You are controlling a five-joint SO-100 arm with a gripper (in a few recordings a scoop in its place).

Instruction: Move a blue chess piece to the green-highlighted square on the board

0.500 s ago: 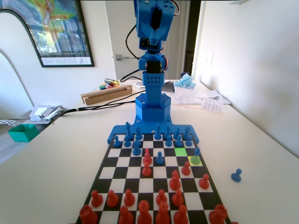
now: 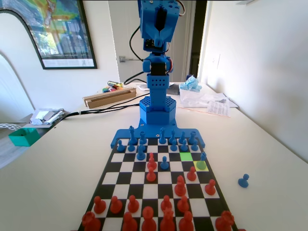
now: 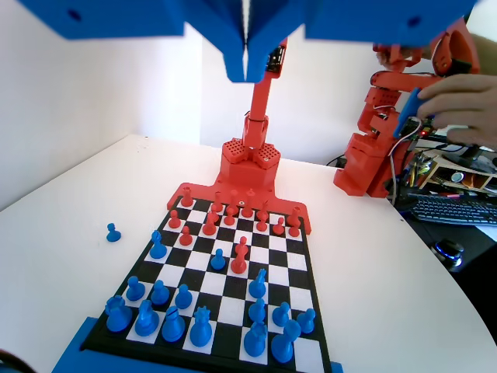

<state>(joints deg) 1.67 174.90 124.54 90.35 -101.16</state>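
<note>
Claw (image 3: pixel 247 66) hangs high above the board (image 3: pixel 225 307), tips pressed together and empty. To do well, it must open and descend straight over the blue chess piece (image 2: pixel 201 164) (on the yellow square, beside the green-highlighted square (image 2: pixel 186 156)), gripping its neck.

White table (image 2: pixel 57 178) carries the board (image 2: pixel 159 192) at centre; lone blue pawn (image 2: pixel 244 180) off-board right in fixed view; cardboard box (image 2: pixel 109 96), papers (image 2: pixel 207 101) far end.
</note>
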